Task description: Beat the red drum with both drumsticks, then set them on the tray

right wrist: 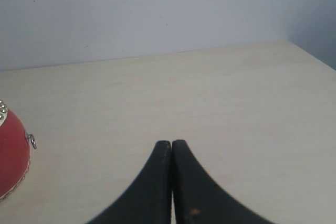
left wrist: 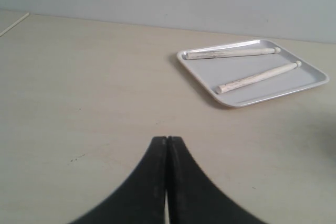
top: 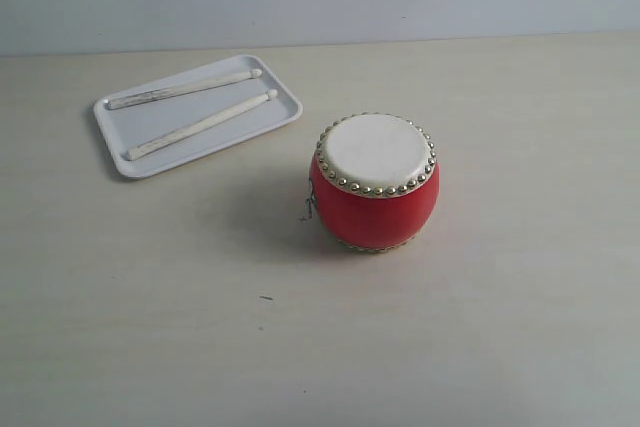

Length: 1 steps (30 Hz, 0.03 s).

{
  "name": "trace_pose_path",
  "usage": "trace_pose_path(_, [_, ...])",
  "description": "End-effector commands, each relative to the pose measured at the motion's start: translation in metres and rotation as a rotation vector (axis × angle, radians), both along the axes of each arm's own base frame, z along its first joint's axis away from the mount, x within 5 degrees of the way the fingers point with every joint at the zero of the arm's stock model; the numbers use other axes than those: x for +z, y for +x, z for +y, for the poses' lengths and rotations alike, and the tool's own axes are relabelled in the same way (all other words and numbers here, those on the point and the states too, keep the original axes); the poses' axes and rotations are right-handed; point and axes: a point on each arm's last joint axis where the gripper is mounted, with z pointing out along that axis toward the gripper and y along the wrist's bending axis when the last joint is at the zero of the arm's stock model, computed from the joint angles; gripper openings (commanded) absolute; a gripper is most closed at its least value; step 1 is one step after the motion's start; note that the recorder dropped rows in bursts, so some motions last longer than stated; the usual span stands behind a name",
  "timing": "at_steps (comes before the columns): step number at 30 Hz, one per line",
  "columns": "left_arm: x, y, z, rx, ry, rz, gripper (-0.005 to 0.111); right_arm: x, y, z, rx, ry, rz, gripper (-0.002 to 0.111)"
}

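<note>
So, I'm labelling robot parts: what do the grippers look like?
The left gripper and right gripper each show two black fingers, broad-based, curving to slim tips. One right finger bears a tiny reddish speck. No cables or markings show. The arms are out of view.

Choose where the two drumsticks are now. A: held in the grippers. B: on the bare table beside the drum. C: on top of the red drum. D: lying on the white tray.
D: both drumsticks lie side by side inside the tray, apart from the red drum; the left gripper and right gripper are shut and hold nothing.
</note>
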Motion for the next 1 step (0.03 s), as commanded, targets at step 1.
trace_pose_path(1, [-0.0002,-0.0002,0.0002,0.001,0.007,-0.007,0.000,-0.0011,-0.0002,-0.0003,-0.004,-0.003,-0.004,0.000])
